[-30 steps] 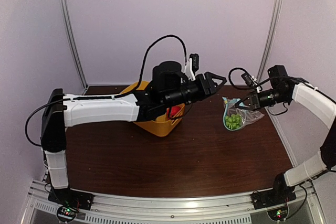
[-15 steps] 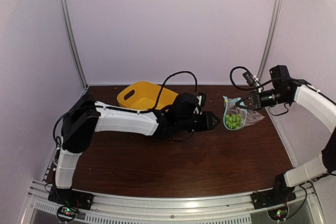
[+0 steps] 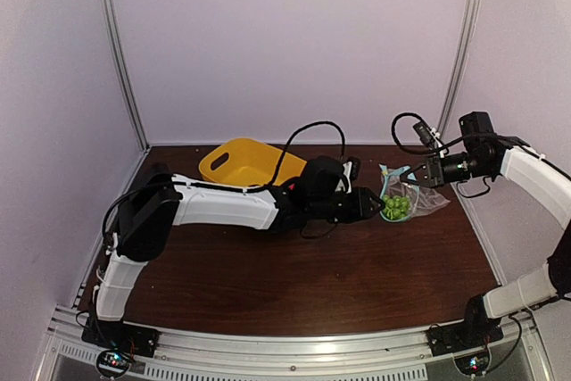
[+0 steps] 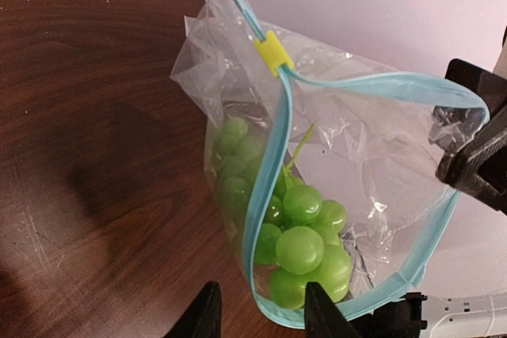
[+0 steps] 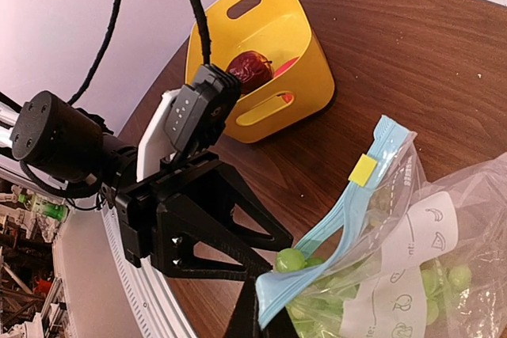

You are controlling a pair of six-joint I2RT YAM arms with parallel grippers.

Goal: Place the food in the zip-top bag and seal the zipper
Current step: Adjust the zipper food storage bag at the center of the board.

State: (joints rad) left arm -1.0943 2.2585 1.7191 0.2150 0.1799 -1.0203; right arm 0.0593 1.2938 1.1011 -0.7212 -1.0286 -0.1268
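The right claw (image 3: 415, 176) clenches the rim of the bag (image 4: 356, 140), which gapes open at the far right of the counter (image 3: 312, 283), green grapes (image 4: 301, 243) inside. The left claw (image 4: 261, 306) is released, its 2 fingers (image 4: 207, 314) straddling the blue zipper (image 4: 380, 79).

Near the far right corner of the bench (image 3: 312, 283), my right tool (image 3: 415, 173) pinches the rim of the clear, crinkly zip-top bag (image 4: 372, 156), its light blue zipper (image 4: 364, 78) gaping open over the green grape bunch (image 4: 305, 243) inside, while the dark maroon fruit (image 5: 249, 69) lies in the yellow basket (image 5: 269, 33) by the far edge.
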